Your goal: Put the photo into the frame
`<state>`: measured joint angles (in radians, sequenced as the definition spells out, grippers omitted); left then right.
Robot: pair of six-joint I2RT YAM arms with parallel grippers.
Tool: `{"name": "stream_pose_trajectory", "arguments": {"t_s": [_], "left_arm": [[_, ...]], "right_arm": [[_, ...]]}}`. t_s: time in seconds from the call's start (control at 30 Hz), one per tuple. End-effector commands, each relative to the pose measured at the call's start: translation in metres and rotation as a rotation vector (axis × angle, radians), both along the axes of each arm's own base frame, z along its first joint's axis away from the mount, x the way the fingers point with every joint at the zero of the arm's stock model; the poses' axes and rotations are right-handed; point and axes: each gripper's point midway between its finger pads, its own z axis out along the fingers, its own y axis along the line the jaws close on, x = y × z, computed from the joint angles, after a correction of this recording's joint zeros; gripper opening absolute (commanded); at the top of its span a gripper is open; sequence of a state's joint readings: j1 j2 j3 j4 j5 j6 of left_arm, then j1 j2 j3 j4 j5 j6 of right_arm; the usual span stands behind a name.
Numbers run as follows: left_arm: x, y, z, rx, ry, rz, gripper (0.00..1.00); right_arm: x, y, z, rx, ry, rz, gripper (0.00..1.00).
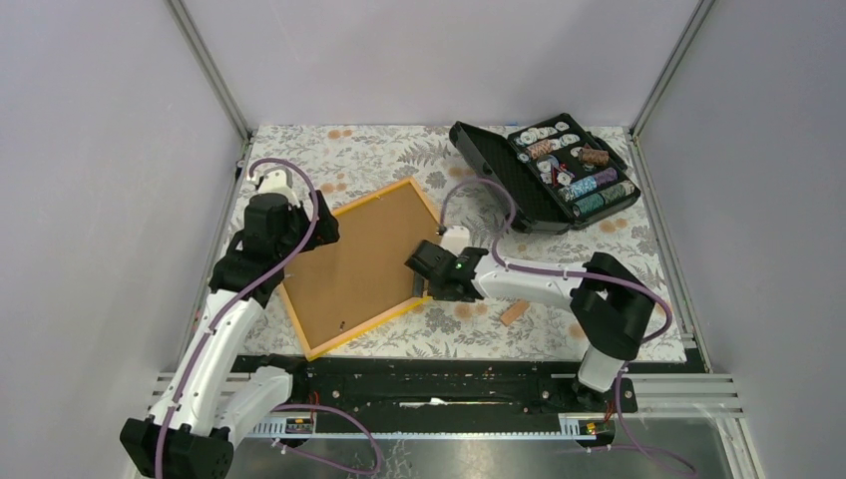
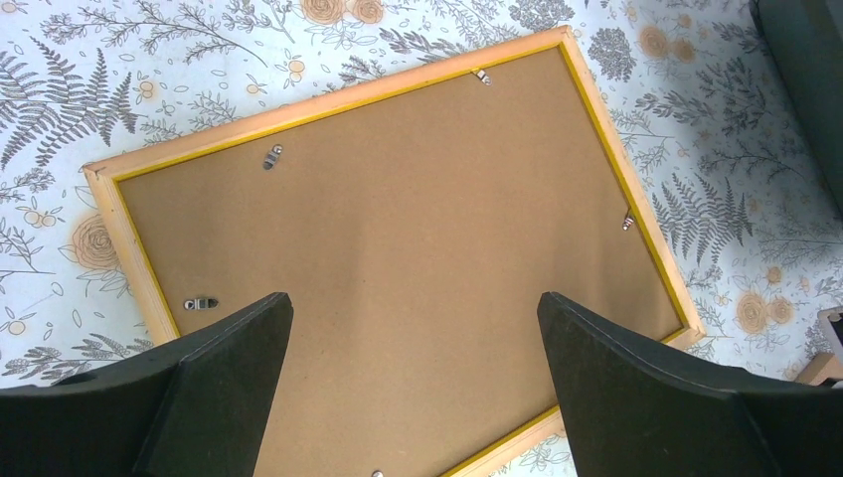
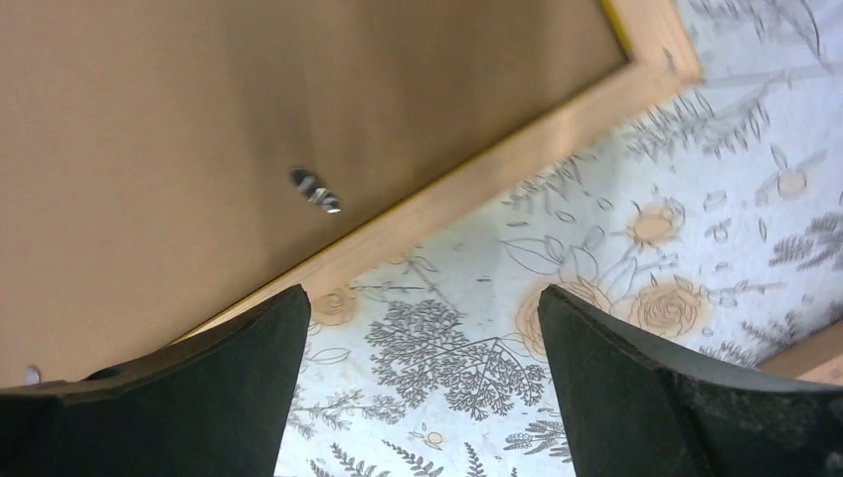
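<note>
Right hand (image 3: pixel 418 298) spread, empty, over lower-right edge of frame (image 1: pixel 371 197) | left hand (image 2: pixel 413 298) spread, empty, above it | frame face down, centre-left on worktop (image 1: pixel 469 329) | photo not visible to me | I'd check backing board (image 2: pixel 398 248) sits flat, then turn clips (image 2: pixel 272 157) gently.
</note>
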<state>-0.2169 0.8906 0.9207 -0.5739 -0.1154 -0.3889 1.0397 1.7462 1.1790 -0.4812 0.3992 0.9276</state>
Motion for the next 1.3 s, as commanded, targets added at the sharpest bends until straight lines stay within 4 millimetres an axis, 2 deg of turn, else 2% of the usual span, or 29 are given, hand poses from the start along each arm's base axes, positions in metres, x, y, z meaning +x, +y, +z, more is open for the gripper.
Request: {"name": "stream_pose_trajectory", "arguments": {"t_s": [0.0, 0.1, 0.27, 0.43, 0.47, 0.63, 0.73, 1.0, 1.13, 1.2, 1.27], "left_arm": [[0.003, 0.002, 0.022, -0.004, -0.089, 0.007, 0.98], [0.002, 0.002, 0.024, -0.007, -0.100, 0.006, 0.99], [0.000, -0.001, 0.028, -0.013, -0.119, -0.006, 0.99], [0.000, -0.008, 0.028, -0.018, -0.115, -0.035, 0.99], [0.000, -0.009, 0.027, -0.016, -0.111, -0.037, 0.99], [0.003, -0.015, 0.016, 0.002, -0.076, -0.053, 0.99], [0.002, -0.022, 0.012, 0.020, -0.064, -0.070, 0.99], [0.000, -0.038, 0.002, 0.059, -0.029, -0.081, 0.99], [-0.005, -0.058, 0.021, 0.026, -0.041, -0.102, 0.99], [-0.006, -0.068, 0.026, 0.028, -0.051, -0.126, 0.99], [-0.004, -0.068, 0.029, 0.076, -0.064, -0.129, 0.99]], "right_arm": [[0.007, -0.003, 0.006, 0.212, -0.044, -0.294, 0.91], [0.012, -0.005, -0.001, 0.267, -0.079, -0.366, 0.89], [0.022, -0.011, -0.011, 0.236, -0.126, -0.422, 0.86], [0.024, -0.013, -0.026, 0.202, -0.123, -0.459, 0.83], [0.025, -0.012, -0.028, 0.192, -0.120, -0.457, 0.81], [0.023, -0.014, -0.039, 0.120, -0.094, -0.444, 0.56], [0.027, -0.018, -0.035, 0.049, -0.121, -0.403, 0.48], [0.070, -0.022, -0.021, -0.117, -0.219, -0.268, 0.24], [0.096, -0.025, -0.022, -0.188, -0.226, -0.209, 0.13], [0.108, -0.020, -0.022, -0.227, -0.238, -0.117, 0.12], [0.118, -0.018, -0.020, -0.259, -0.250, -0.036, 0.13]]}}
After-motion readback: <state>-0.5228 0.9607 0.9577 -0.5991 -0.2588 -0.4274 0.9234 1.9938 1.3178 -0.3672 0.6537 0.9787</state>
